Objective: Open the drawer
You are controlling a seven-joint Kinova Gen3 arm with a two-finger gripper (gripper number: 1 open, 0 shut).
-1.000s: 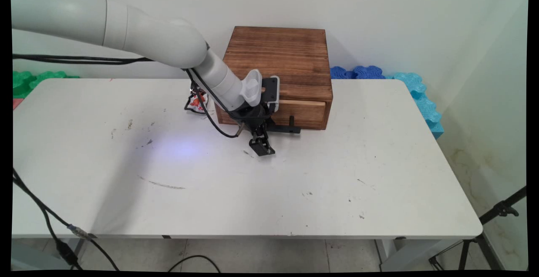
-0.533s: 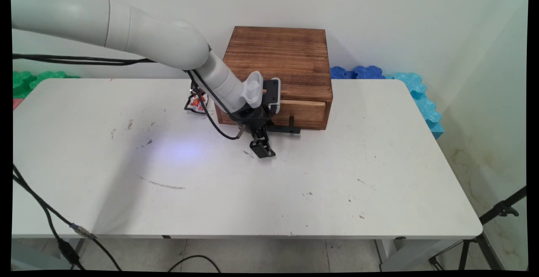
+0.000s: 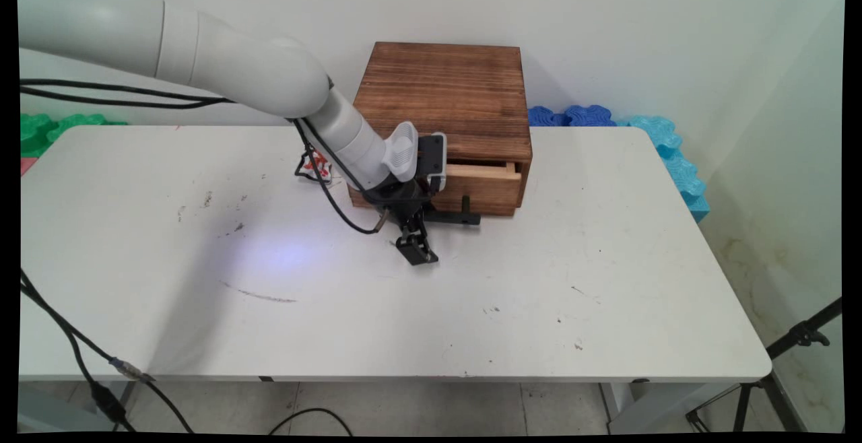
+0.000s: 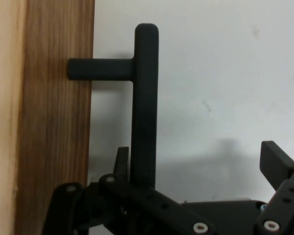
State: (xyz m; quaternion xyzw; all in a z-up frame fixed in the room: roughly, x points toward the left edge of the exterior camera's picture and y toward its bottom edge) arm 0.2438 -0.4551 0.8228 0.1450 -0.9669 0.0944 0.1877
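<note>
You see gripper (image 4: 198, 159) spread wide, clamping nothing. Handle (image 4: 146, 103) bar sits between fingers (image 4: 274, 161), hard by one. Drawer (image 3: 481, 190) juts slightly from wooden box (image 3: 444, 86) on table (image 3: 404, 322).

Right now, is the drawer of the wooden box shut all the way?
No, the drawer sticks out a little from the wooden box, showing its pale top edge.

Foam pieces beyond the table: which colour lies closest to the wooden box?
The dark blue foam, just right of the wooden box; green sits far left, light blue farther right.
</note>
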